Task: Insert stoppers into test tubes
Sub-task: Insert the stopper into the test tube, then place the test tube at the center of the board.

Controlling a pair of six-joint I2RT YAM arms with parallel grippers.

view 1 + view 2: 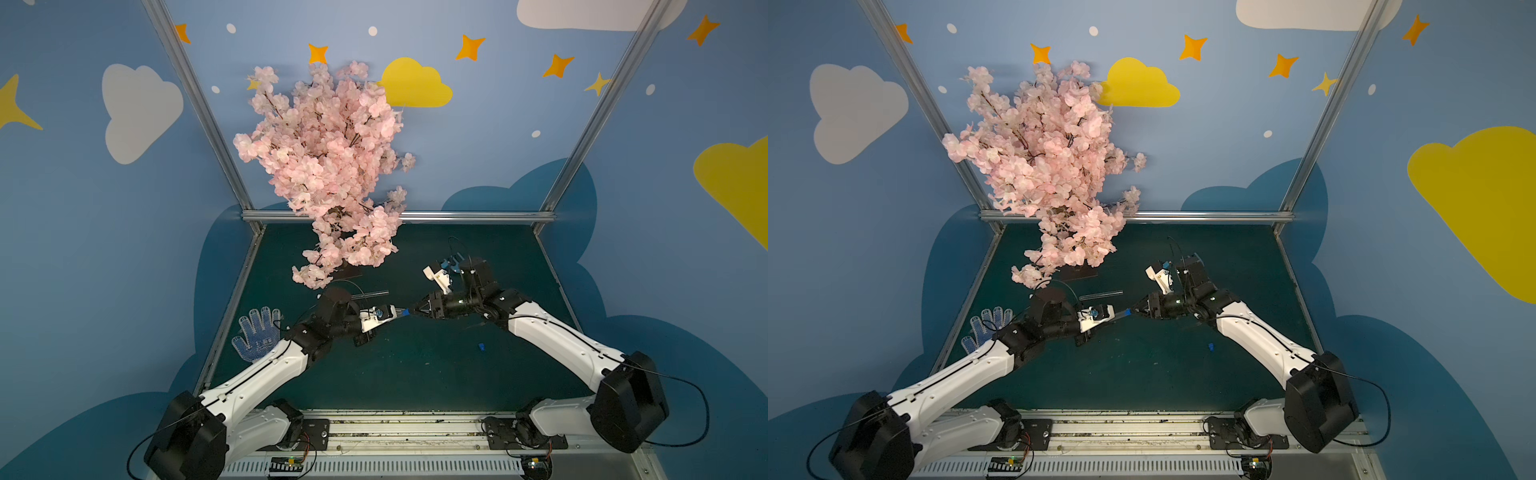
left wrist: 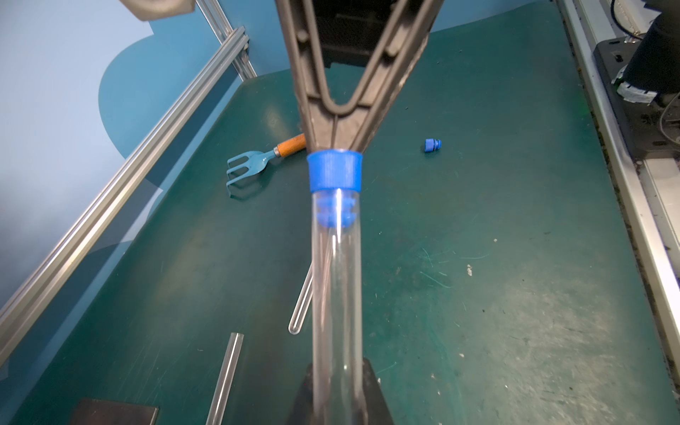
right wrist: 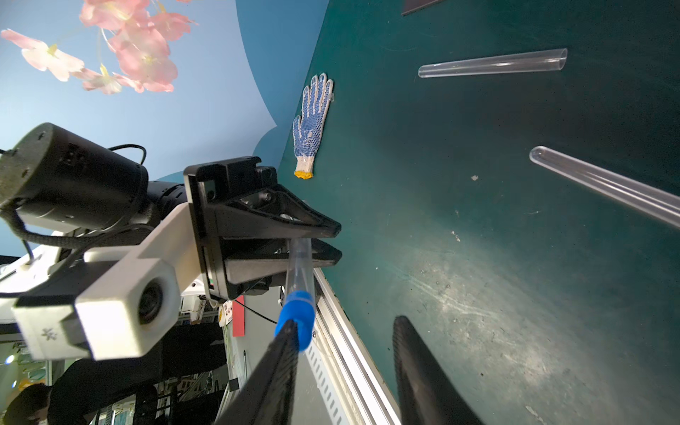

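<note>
Inside tube (image 2: 336, 294), stopper (image 2: 335, 173) ribs: left wrist view only.

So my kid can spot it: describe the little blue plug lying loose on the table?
Find the dark green table, then the white right arm. Beside its forearm lies a tiny blue stopper. Unlike the plugged-in stopper in a tube, it lies bare.

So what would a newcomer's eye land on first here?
The big pink blossom tree towering over the back of the green table. Then, mid-table, the left end effector holding a clear test tube with a bright blue stopper in its mouth, the right end effector right at it. A loose stopper lies by the right arm.
</note>
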